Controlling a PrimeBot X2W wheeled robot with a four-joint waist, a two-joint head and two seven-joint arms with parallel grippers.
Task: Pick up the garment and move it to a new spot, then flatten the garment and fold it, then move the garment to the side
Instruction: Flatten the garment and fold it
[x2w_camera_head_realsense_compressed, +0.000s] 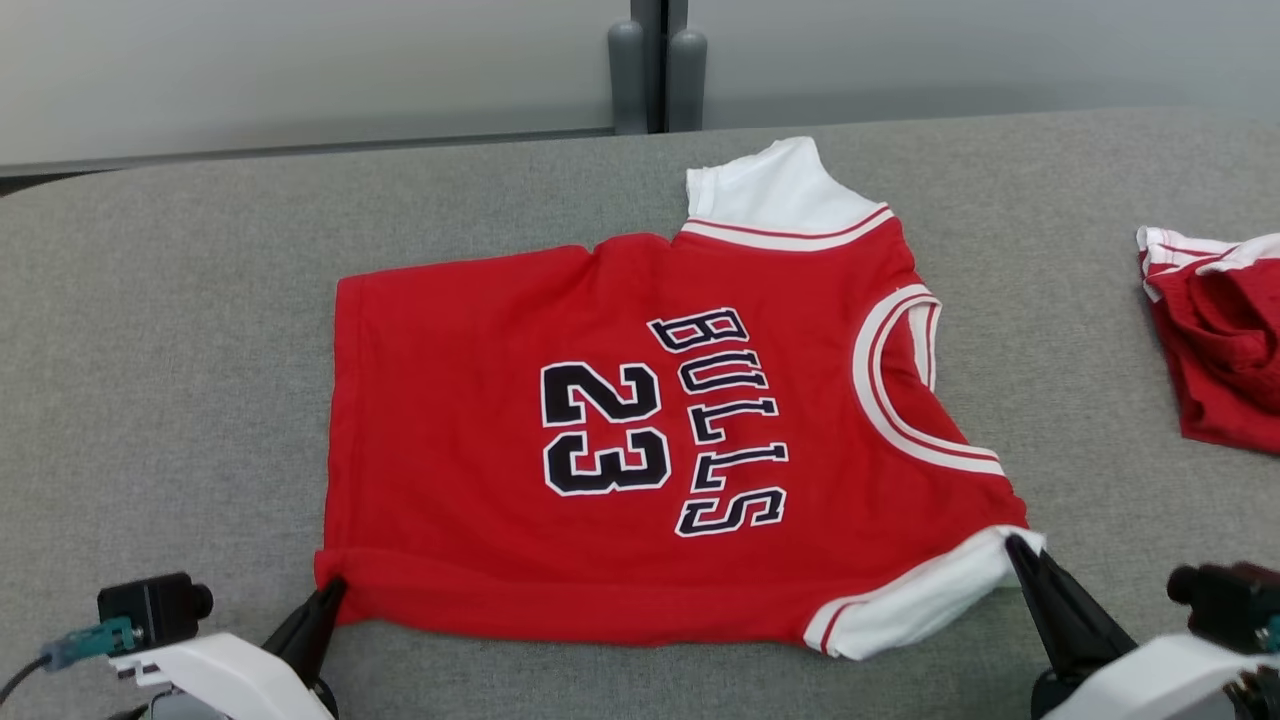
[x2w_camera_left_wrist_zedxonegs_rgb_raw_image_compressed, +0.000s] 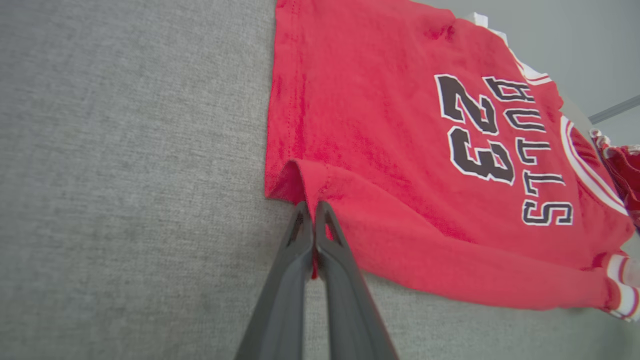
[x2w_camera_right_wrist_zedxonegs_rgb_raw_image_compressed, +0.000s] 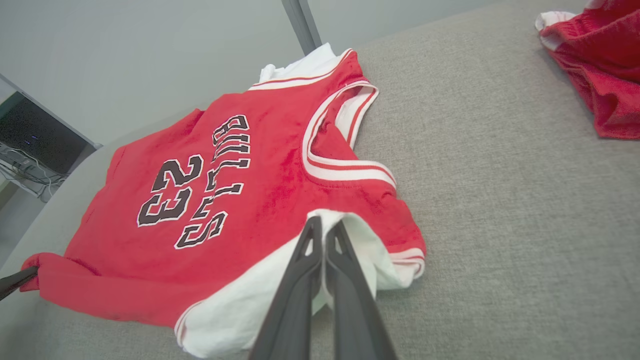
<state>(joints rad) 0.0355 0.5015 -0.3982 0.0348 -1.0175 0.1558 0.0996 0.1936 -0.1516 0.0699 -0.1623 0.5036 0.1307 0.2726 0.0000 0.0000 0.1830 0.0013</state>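
Note:
The garment (x2w_camera_head_realsense_compressed: 480, 450) is a red basketball jersey with white sleeves and black "BULLS 23" print, spread across the grey table, neck toward the right. My left gripper (x2w_camera_head_realsense_compressed: 335, 588) is shut on the garment's near left hem corner; the left wrist view shows red cloth (x2w_camera_left_wrist_zedxonegs_rgb_raw_image_compressed: 380, 150) pinched between the closed fingers of that gripper (x2w_camera_left_wrist_zedxonegs_rgb_raw_image_compressed: 313, 207). At the garment's near right, my right gripper (x2w_camera_head_realsense_compressed: 1017, 547) is shut on the white sleeve (x2w_camera_head_realsense_compressed: 930, 595). The right wrist view has that gripper (x2w_camera_right_wrist_zedxonegs_rgb_raw_image_compressed: 325, 225) closed on the white sleeve (x2w_camera_right_wrist_zedxonegs_rgb_raw_image_compressed: 240, 305), which is lifted a little off the table.
A second red and white garment (x2w_camera_head_realsense_compressed: 1225, 335) lies crumpled at the table's right edge, also at the top right of the right wrist view (x2w_camera_right_wrist_zedxonegs_rgb_raw_image_compressed: 600, 65). The grey fabric table (x2w_camera_head_realsense_compressed: 170, 330) stretches left and behind. A grey wall with a dark post (x2w_camera_head_realsense_compressed: 655, 60) stands beyond.

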